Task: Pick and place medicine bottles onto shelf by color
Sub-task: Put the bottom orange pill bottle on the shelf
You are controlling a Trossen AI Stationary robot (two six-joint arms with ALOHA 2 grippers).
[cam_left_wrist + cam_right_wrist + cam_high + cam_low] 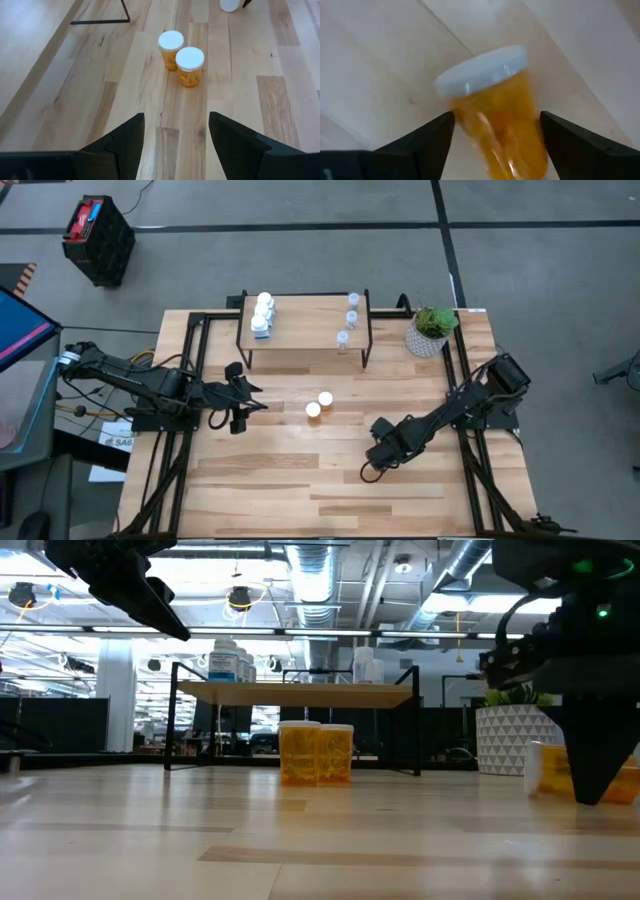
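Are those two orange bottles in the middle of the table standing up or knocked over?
Standing up. The two orange bottles show round white caps from above, and the low view shows them upright side by side on the table.

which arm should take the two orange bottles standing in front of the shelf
Left. The left gripper faces the two white-capped orange bottles, jaws open. The right gripper already has a third orange bottle between its jaws.

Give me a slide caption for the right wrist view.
Right gripper open around a tilted orange bottle on the table.
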